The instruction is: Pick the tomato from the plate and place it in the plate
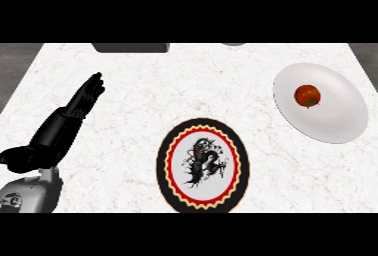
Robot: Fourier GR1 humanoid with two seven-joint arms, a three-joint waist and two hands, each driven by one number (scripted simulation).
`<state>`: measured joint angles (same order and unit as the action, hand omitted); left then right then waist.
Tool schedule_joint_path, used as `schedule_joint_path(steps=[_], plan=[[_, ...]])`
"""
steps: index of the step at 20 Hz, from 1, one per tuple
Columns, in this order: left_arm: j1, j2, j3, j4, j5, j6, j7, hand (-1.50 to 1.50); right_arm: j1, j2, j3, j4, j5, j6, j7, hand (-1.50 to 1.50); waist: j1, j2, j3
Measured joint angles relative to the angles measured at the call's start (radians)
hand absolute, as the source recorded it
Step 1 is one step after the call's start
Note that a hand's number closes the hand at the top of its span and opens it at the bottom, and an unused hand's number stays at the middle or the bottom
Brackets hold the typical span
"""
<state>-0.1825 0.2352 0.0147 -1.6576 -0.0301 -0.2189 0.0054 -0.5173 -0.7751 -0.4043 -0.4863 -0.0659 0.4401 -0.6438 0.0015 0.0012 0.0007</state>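
Resting at the left edge, left hand [68,117] lies over the marble tabletop [133,75], fingers [92,87] straight, pressed together, holding nothing. Center: patterned plate [203,166], black rim, maybe a dragon motif. Right: tomato [307,95] sits on white plate [332,120].

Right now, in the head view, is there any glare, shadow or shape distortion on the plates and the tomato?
Head view: the plain white plate shows soft grey shading toward its lower rim, no hard glare; the round red tomato has a darker underside; the black-rimmed plate with a dragon design looks taller than wide, a distortion of the steep view; the left hand is evenly dark.
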Motion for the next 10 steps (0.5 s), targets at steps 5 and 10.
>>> schedule_joint_path(steps=[5, 10], plan=[[0.019, -0.006, -0.002, -0.017, -0.009, -0.01, -0.007, 0.0, 0.043, -0.072, -0.009, 0.045, 0.003, 0.043, -0.029, -1.5, 0.005, 0.001, 0.0], [0.001, -0.006, 0.011, 0.012, -0.009, -0.02, -0.018, 0.0, 0.061, -0.109, 0.003, 0.071, 0.019, 0.051, -0.059, -1.5, 0.007, 0.003, 0.001]])
